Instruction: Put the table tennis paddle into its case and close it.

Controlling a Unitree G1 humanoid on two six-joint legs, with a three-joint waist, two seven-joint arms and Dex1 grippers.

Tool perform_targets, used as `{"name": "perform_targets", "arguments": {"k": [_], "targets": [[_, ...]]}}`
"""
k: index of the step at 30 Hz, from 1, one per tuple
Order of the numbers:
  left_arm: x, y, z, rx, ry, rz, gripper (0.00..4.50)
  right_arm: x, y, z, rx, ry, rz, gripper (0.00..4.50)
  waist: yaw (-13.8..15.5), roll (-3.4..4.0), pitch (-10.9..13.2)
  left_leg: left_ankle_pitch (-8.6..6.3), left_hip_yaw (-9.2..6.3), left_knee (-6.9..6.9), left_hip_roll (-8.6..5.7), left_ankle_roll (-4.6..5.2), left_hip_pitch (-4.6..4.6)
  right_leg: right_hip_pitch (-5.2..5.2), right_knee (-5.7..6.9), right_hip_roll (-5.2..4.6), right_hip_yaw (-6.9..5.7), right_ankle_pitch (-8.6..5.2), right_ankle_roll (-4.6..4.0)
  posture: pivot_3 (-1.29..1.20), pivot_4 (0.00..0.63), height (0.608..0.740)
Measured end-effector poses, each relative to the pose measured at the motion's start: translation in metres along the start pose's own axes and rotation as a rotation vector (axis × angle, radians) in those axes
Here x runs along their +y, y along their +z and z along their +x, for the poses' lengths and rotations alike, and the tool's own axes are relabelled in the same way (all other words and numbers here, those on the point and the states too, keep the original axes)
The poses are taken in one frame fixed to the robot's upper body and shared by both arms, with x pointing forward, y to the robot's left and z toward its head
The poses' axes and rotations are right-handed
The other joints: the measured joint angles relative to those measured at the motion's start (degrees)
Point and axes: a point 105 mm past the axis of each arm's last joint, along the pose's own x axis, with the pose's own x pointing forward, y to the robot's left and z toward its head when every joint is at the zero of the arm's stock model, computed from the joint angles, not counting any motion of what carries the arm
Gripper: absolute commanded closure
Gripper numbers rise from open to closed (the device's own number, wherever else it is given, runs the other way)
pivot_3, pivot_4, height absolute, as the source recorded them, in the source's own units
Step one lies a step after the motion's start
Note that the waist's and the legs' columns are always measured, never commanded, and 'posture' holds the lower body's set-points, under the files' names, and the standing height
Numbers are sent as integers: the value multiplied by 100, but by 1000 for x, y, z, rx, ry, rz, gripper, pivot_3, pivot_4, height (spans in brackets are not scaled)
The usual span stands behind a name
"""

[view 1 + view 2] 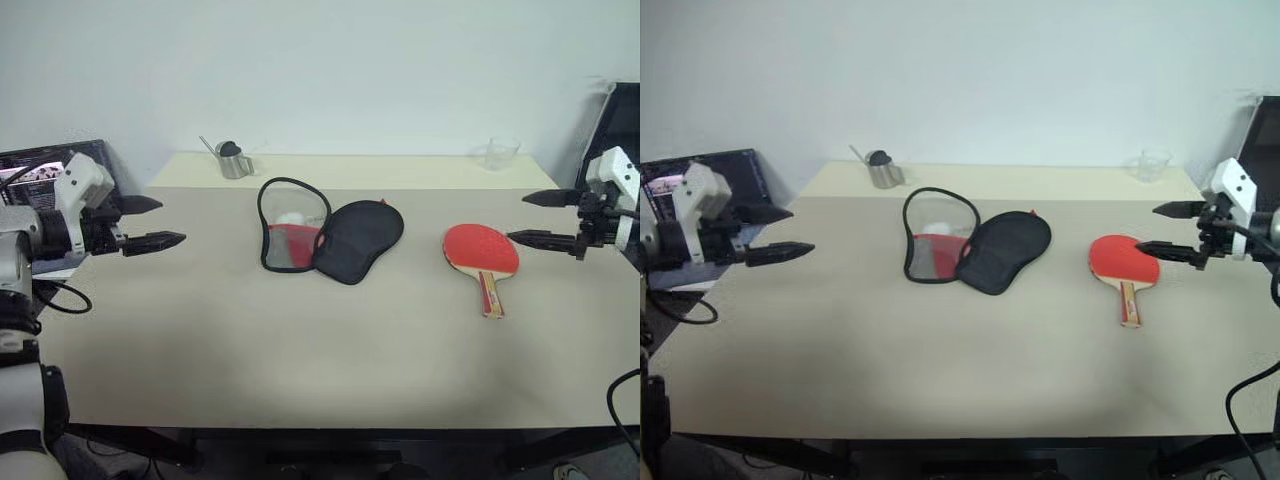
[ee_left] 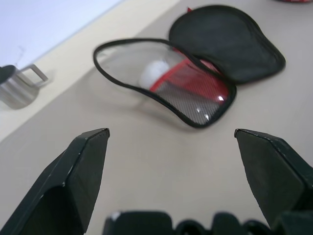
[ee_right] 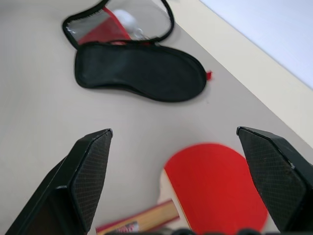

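Your table tennis paddle (image 1: 481, 252) lies flat on the tabletop (image 1: 300, 350), right of centre, red face up and the handle pointing toward the near edge. The case (image 1: 325, 237) sits to its left near the middle, unzipped and folded open, the see-through half on the left and the black half on the right, with something white and a red band showing through the clear front. Paddle and case lie apart with bare tabletop between them. You are at the very start: nothing is picked up yet. Your right gripper (image 1: 535, 218) hovers just right of the paddle with its jaws wide and empty; your left gripper (image 1: 148, 223) hangs off the left side, well away from the case, jaws equally wide and empty. The next move, as I judge it, is to bring the left jaws to the case's left edge and grip it, while the right stays hovering by the paddle. A metal cup (image 1: 233, 160) and a clear glass (image 1: 500, 152) stand at the far edge, out of your path.
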Motion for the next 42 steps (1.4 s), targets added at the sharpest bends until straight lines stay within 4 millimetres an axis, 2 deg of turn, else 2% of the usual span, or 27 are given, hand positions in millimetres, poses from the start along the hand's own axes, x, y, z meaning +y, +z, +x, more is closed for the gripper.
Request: {"name": "perform_targets", "arguments": {"k": [2,5,8,10,12,15,17,20,23,27,31,35,42], "targets": [[-1,-2,-2,-18,4,-29,0,0,1,1,-4,-1,-4,23,3,-4,2,0,-1,2,3,0,-1,0,0,0,-5,0,-1,0,150,740],[4,7,-9,-40,49,2,0,1,3,8,-24,0,-4,23,4,-8,4,0,-5,3,1,0,0,2,1,0,-2,0,-1,0,150,740],[21,18,-10,-82,184,-15,0,2,2,12,-33,2,2,23,9,-8,4,0,-5,7,-1,0,0,4,4,-1,-3,1,2,0,150,740],[28,24,-4,-113,250,-27,0,0,0,12,-29,-9,4,23,29,-8,3,0,-1,7,-4,0,0,8,2,-2,-4,2,4,0,150,740],[29,18,10,-115,288,-52,0,0,-1,13,-28,-17,7,23,48,-7,3,1,4,8,-5,0,1,8,2,-2,-3,3,5,0,150,740],[22,-10,50,-83,312,-171,0,4,-3,11,-15,-18,0,23,96,-8,3,1,8,11,-4,0,1,11,4,0,-6,4,6,0,150,740],[3,-29,87,-49,266,-253,0,9,-7,10,-7,-23,7,23,145,-10,3,1,14,11,-6,0,-2,10,0,1,-6,5,8,0,150,740],[-19,-45,121,-17,207,-351,0,15,-7,11,-15,-42,28,23,161,-21,10,1,21,11,-8,-1,-4,8,0,1,-4,6,9,0,150,740],[-21,-37,134,-33,197,-385,0,23,-4,9,-28,-51,32,23,140,-40,20,1,19,9,-9,-2,-5,6,-1,9,-5,6,8,0,150,740],[-15,-22,138,-69,215,-393,0,30,-11,3,-12,-89,66,23,136,-39,20,0,19,8,-8,-3,-1,8,0,8,-3,6,8,0,150,740],[-19,-35,147,-25,242,-469,0,41,-15,-2,-2,-102,96,23,143,-40,20,0,15,13,-8,-3,1,13,1,4,-5,7,10,0,150,740],[-33,-45,167,15,258,-530,0,39,-7,-6,-25,-143,91,23,158,-45,21,1,9,18,-8,-2,0,18,-1,0,-5,12,18,0,150,740],[-44,-46,185,28,275,-602,0,40,-9,-6,-13,-158,106,23,153,-47,22,0,-3,12,-14,-2,0,17,-7,3,-6,11,18,0,150,740]]}}
